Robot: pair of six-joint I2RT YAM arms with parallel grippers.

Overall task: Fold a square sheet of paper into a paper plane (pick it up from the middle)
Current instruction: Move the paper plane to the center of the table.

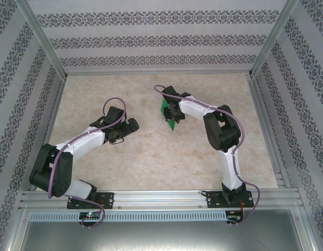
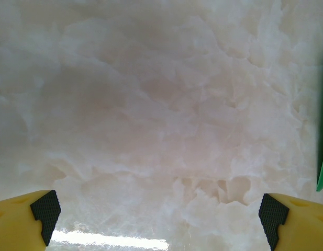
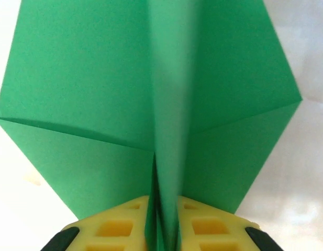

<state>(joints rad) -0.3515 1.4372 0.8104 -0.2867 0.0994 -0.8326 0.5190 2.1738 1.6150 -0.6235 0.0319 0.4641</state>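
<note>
Two hands are seen over the marbled worktop [image 1: 151, 157]. The right hand [image 3: 162, 225] is clamped on the raised middle fold of the green paper plane [image 3: 88, 78], whose creased flaps are spread out on either side. The left hand [image 2: 158, 214] is held wide open above bare worktop, touching nothing. From the left hand, the paper plane is found at about two o'clock, near the worktop's middle.

Top camera looking down over the table [image 1: 166, 157] from behind, wrist cameras peering close, all catching the paper plane [image 3: 88, 78]
</note>
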